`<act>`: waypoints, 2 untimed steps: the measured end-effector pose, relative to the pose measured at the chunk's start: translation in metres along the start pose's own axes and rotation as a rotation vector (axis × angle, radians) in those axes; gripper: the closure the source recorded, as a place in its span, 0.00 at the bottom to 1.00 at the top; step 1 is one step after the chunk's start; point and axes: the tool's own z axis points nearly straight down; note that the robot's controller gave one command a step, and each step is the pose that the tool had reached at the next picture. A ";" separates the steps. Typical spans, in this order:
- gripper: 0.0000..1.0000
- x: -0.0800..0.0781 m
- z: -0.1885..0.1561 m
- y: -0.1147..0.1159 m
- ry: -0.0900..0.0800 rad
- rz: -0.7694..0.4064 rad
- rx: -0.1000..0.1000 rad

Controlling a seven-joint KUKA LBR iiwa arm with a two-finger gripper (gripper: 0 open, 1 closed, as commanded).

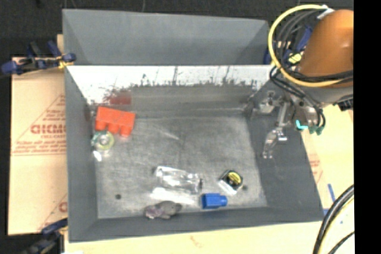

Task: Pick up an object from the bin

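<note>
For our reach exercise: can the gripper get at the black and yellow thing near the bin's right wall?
Probably yes: the gripper hangs close to the black and yellow thing, which lies uncovered, with nothing between them.

Robotics lab, grey metal bin [77,187], cabled robot arm [321,44]

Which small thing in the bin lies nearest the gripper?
The black-and-yellow thing at front right; the blue piece, the clear plastic and the orange block lie farther from the gripper.
</note>
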 end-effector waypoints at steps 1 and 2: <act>0.00 0.058 0.107 0.017 0.002 -0.229 -0.002; 0.00 0.065 0.153 0.054 -0.011 -0.385 0.004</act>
